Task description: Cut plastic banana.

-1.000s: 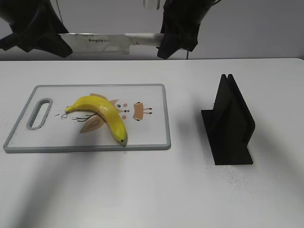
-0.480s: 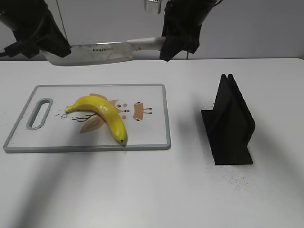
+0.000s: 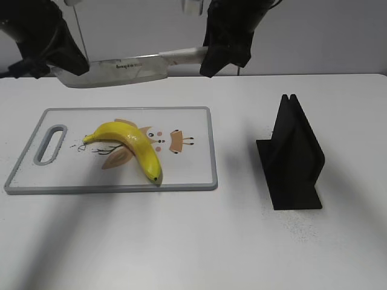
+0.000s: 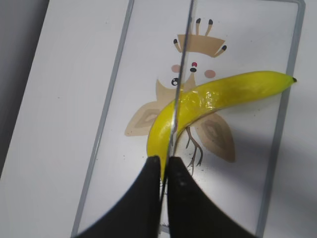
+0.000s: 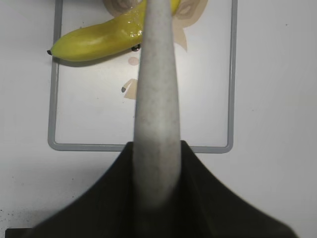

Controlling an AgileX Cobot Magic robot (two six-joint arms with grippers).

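A yellow plastic banana (image 3: 130,145) lies on a white cutting board (image 3: 190,172) with a grey rim. A large knife (image 3: 127,68) hangs level in the air above the board's far edge. My right gripper (image 3: 211,59) is shut on its pale handle (image 5: 156,99). My left gripper (image 3: 65,65) is shut on the blade's tip end. In the left wrist view the thin blade edge (image 4: 181,84) crosses over the banana (image 4: 223,94), with the left gripper (image 4: 163,166) pinching it. The right wrist view shows the right gripper (image 5: 156,148), the banana (image 5: 99,42) and the board (image 5: 198,99).
A black knife stand (image 3: 293,157) stands upright on the white table (image 3: 181,241) to the right of the board. The board has a handle slot (image 3: 51,144) at its left end. The board's printed drawing (image 4: 200,42) shows around the banana.
The knife has come down a little at the blade's tip end. It has hardly shifted sideways. The banana has not moved.
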